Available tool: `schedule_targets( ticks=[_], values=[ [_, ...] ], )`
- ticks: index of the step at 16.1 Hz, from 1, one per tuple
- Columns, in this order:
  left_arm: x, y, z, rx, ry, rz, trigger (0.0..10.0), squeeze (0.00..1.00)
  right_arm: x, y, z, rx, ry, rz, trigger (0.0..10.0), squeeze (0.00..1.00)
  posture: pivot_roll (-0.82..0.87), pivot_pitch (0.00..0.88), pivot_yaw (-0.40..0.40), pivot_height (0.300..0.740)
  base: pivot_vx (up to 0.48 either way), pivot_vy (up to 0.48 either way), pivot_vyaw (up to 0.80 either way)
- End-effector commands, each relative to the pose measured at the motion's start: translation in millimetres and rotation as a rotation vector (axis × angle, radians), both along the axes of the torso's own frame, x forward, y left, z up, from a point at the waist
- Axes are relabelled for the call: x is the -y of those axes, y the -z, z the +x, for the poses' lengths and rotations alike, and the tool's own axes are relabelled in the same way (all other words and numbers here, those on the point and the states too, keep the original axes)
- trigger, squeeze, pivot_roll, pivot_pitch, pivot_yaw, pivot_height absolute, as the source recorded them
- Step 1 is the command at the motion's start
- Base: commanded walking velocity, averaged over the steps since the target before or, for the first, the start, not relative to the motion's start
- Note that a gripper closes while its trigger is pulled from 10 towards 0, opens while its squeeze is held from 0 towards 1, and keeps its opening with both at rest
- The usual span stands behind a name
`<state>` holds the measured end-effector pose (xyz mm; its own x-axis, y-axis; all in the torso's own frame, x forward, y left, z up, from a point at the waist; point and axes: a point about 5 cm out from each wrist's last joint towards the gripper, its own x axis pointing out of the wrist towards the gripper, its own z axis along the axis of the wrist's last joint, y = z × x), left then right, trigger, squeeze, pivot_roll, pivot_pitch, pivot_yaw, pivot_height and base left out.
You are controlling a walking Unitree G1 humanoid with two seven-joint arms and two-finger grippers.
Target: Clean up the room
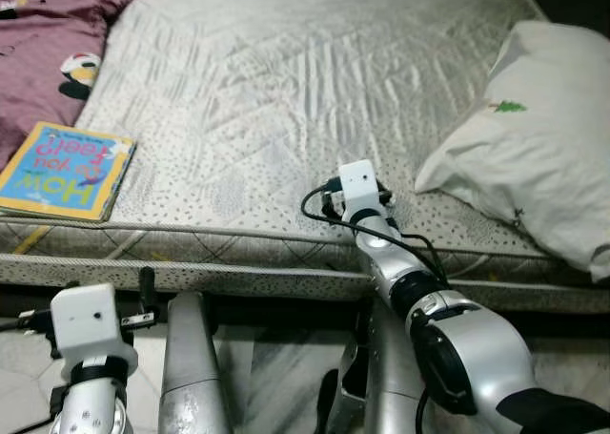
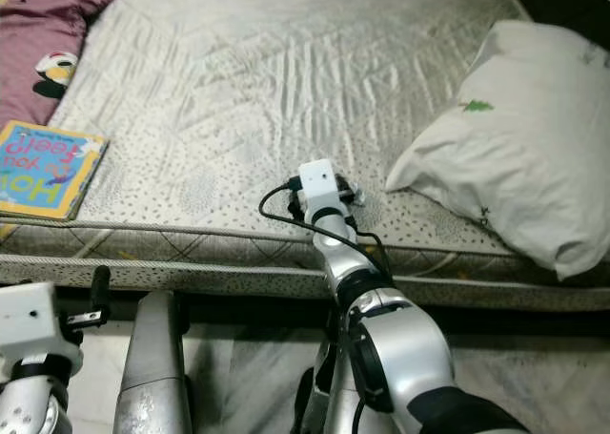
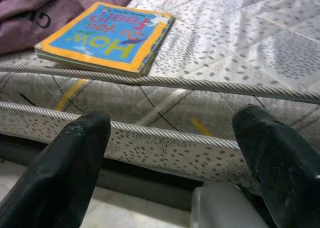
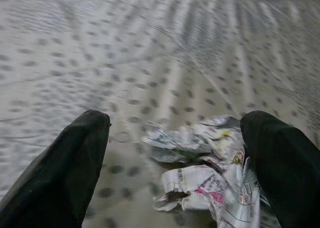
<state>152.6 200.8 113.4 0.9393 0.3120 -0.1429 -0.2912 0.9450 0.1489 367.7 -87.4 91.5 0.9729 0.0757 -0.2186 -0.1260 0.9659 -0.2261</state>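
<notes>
A crumpled newspaper wad (image 4: pixel 210 173) lies on the grey dotted mattress (image 1: pixel 286 72) near its front edge. My right gripper (image 4: pixel 175 123) is open just over it, one finger on each side of the wad, not touching it. In the eye views the right wrist's white camera box (image 1: pixel 357 181) covers the fingers. My left gripper (image 3: pixel 170 117) is open and empty, held low in front of the bed's side. A blue and yellow children's book (image 1: pixel 65 170) lies flat on the mattress's front left corner, above and beyond the left gripper.
A white pillow (image 1: pixel 534 138) rests on the mattress at the right, close to the right arm. A maroon cloth (image 1: pixel 43 43) is bunched at the far left behind the book. The tiled floor (image 1: pixel 276 367) runs along the bed's front.
</notes>
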Motion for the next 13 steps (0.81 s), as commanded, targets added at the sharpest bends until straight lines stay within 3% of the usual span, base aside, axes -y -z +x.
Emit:
schedule_targets(
  ticks=[1, 3, 5, 6, 7, 8, 13],
  values=[
    [4.2, -3, -4.5, -0.007, 0.005, -0.001, 10.0, 0.00, 7.2, -4, 3.0, 0.020, 0.041, -0.012, 10.0, 0.00, 0.34, 0.218, -0.118, 0.503, 0.000, 0.000, 0.00],
    [8.2, -4, -10.7, -0.023, 0.007, -0.012, 10.0, 0.00, 18.4, -5, 4.5, 0.040, 0.090, -0.058, 10.0, 0.00, 0.33, 0.240, -0.120, 0.503, 0.000, 0.000, 0.00],
    [10.4, -2, -12.3, -0.040, 0.014, -0.024, 10.0, 0.00, 30.0, 5, 1.3, -0.033, 0.111, -0.113, 10.0, 0.00, 0.31, 0.257, -0.124, 0.503, 0.000, 0.000, 0.00],
    [10.4, -2, -11.6, -0.041, 0.014, -0.025, 10.0, 0.00, 31.5, 10, -0.8, -0.062, 0.110, -0.117, 9.5, 0.00, 0.31, 0.258, -0.125, 0.503, 0.000, 0.000, 0.00],
    [10.3, -2, -11.2, -0.042, 0.014, -0.026, 10.0, 0.00, 32.0, 12, -1.9, -0.075, 0.109, -0.115, 7.3, 0.00, 0.31, 0.258, -0.125, 0.503, 0.000, 0.000, 0.00],
    [9.3, -3, -10.0, -0.040, 0.010, -0.022, 10.0, 0.00, 30.8, 14, -3.2, -0.079, 0.109, -0.070, 0.0, 0.00, 0.31, 0.260, -0.128, 0.503, 0.000, 0.000, 0.00],
    [5.7, -2, -5.5, -0.035, 0.003, -0.010, 10.0, 0.00, 26.8, 16, -5.0, -0.090, 0.103, -0.006, 0.0, 0.00, 0.30, 0.239, -0.126, 0.503, 0.000, 0.000, 0.00]
  ],
)
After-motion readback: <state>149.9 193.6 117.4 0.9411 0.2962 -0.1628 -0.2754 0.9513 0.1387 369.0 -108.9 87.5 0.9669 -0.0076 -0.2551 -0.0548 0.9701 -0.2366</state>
